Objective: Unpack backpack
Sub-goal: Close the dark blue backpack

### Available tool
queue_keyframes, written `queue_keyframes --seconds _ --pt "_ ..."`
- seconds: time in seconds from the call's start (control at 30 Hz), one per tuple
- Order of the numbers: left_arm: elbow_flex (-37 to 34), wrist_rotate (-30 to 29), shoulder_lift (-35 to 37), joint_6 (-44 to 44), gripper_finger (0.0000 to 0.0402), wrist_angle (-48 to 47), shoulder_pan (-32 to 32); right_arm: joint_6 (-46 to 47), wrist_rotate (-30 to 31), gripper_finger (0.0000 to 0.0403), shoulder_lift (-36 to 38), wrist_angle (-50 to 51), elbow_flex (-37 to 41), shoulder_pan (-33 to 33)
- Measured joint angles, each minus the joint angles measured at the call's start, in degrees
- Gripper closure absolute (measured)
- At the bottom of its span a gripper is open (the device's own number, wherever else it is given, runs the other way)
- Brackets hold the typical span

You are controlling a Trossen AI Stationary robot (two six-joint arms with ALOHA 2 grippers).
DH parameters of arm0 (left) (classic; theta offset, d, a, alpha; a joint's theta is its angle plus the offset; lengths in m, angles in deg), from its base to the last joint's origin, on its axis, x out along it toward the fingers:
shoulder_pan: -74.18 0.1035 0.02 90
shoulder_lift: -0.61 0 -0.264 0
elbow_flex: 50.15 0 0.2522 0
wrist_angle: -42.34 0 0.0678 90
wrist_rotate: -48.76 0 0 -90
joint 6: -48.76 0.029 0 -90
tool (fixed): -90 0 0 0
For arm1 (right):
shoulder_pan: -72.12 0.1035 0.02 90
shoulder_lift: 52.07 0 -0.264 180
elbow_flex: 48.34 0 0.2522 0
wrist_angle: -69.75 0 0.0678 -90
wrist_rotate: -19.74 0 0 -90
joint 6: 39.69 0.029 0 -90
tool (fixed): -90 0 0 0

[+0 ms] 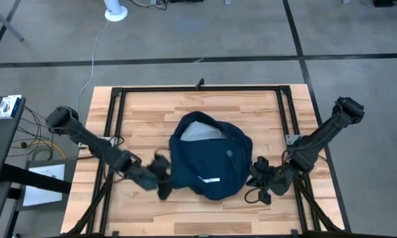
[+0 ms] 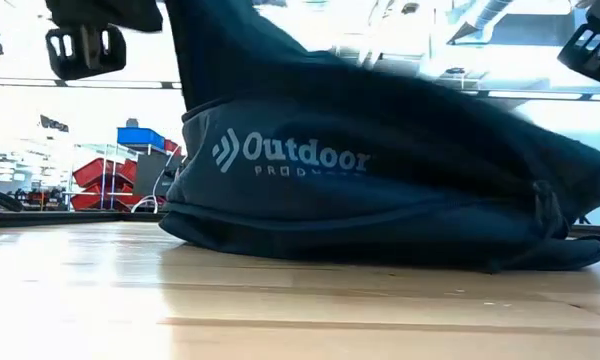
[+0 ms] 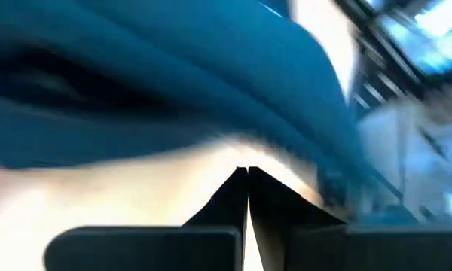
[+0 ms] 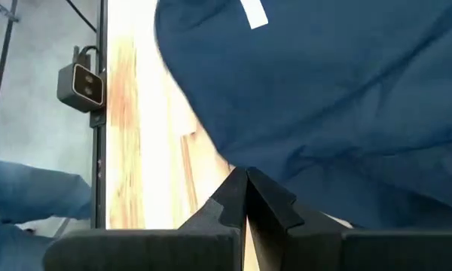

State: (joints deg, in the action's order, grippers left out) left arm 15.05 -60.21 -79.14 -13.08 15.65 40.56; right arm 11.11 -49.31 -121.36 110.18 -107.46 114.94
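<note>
The dark navy backpack (image 1: 208,162) lies on its back in the middle of the wooden table (image 1: 145,112), white stripe (image 1: 212,180) toward the near edge. Its open mouth (image 1: 198,131) faces the far edge. In the low view the backpack (image 2: 380,190) rests on the tabletop, and one end of its fabric (image 2: 220,40) rises out of the picture. My left gripper (image 1: 165,173) is shut at the backpack's left side. My right gripper (image 1: 255,173) is shut at its right side. Both wrist views show shut fingertips (image 3: 246,172) (image 4: 246,172) just before the blue fabric (image 3: 135,90) (image 4: 324,90). My left gripper has its shut fingertips close to the backpack's left edge (image 3: 233,139), slanting down from the table's left. A strip of table shows between tips and fabric, and I cannot tell whether they touch. My right gripper has its shut fingertips at the backpack's lower right edge (image 4: 245,162), slanting down from the table's right. I cannot tell whether they touch it.
A black metal frame (image 1: 112,119) runs around the tabletop, with a small camera box (image 4: 79,83) on its rail. A dark loop (image 1: 253,196) lies by the right gripper. A person's jeans (image 4: 22,196) show beyond the table edge. Bare wood lies far and near of the backpack.
</note>
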Motion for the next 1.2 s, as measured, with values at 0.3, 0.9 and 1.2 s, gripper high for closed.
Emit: queue_keyframes --seconds 0.3,0.9,1.2 --pt "-0.1 8.3 -17.1 7.1 0.0402 26.0 -1.4 0.2 12.0 0.0403 -0.2 8.8 0.0 -1.3" --pt "-0.1 13.3 -12.9 5.5 0.0402 19.3 1.5 -19.6 11.9 0.0403 -0.2 -6.6 0.0 -11.7" --pt "0.0 -23.5 6.9 1.7 0.0402 -8.6 -6.6 -27.8 -5.6 0.0324 -0.9 -10.5 -1.1 -31.8"
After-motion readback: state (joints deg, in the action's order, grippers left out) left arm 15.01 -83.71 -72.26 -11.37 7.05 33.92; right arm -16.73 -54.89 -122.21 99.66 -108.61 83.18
